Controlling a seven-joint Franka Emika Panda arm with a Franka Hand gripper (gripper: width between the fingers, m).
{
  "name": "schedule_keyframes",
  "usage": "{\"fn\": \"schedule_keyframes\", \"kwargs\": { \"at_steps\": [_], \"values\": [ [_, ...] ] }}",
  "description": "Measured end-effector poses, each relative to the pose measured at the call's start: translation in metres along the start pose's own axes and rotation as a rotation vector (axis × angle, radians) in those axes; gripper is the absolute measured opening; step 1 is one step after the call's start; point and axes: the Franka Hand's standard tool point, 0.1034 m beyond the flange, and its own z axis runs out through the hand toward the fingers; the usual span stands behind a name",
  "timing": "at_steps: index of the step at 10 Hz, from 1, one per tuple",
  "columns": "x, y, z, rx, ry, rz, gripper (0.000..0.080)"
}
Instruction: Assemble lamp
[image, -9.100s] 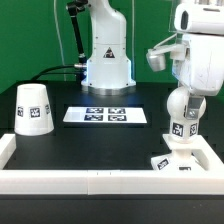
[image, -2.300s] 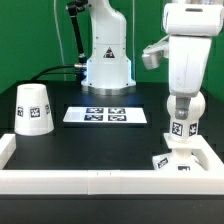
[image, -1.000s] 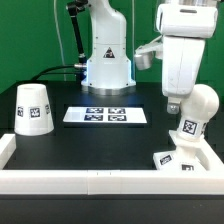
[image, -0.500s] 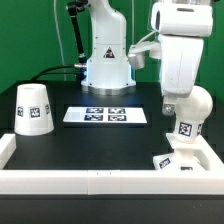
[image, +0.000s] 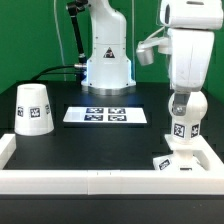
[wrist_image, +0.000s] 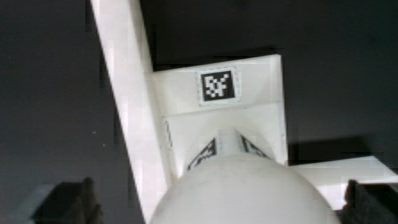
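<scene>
The round white bulb (image: 183, 112) stands upright on its neck on the flat square base (image: 166, 163) at the exterior view's right, by the white rail. My gripper (image: 182, 97) hangs straight over the bulb's top. In the wrist view the bulb (wrist_image: 231, 185) fills the space between my fingers (wrist_image: 68, 203), which stand wide apart with a dark gap on the left side, so the gripper (wrist_image: 222, 205) is open. The base's tagged top (wrist_image: 217, 85) shows beyond the bulb. The tapered shade (image: 34, 108) stands alone at the exterior view's left.
The marker board (image: 106, 115) lies in the middle of the black table. A white rail (image: 90, 181) runs along the front and sides; it also shows in the wrist view (wrist_image: 121, 90). The arm's pedestal (image: 106, 60) stands at the back.
A second ago the bulb leaned toward the exterior view's right with its neck on the base. It has swung back upright, and the arm has shifted right above it.
</scene>
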Motion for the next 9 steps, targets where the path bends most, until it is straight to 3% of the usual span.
{"fn": "schedule_keyframes", "kwargs": {
  "at_steps": [3, 9],
  "values": [
    [0.004, -0.005, 0.009, 0.023, -0.005, 0.017, 0.0697],
    [0.02, -0.01, 0.015, 0.039, -0.001, 0.056, 0.0699]
  ]
}}
